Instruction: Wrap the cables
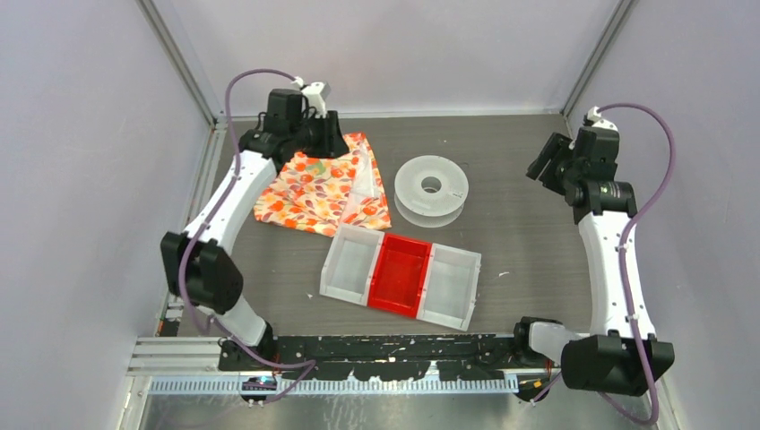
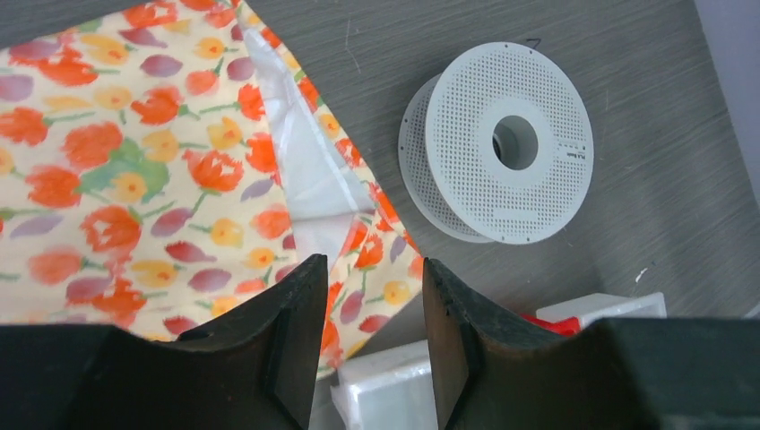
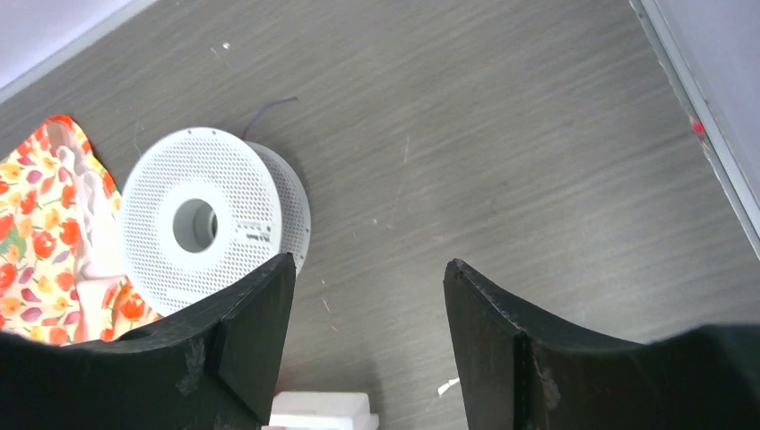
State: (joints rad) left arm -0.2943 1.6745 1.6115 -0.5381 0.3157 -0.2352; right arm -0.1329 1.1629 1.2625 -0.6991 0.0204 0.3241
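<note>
Both claws are empty, the left gripper (image 2: 372, 296) part-open above the floral cloth (image 2: 116, 161) and the right gripper (image 3: 369, 296) wide, and we think the cables (image 3: 269, 112) show only as a hair-fine strand at the spool (image 3: 202, 224)'s 1 o'clock, so we'd pinch that end gently w/ the right.

Nothing is reading clearly here. The spool (image 2: 475, 179), lying near the far edge of the counter (image 1: 520, 161), is carrying a tiny line of print on its flange beside the hub hole, but the letters are showing too small to make out.
</note>
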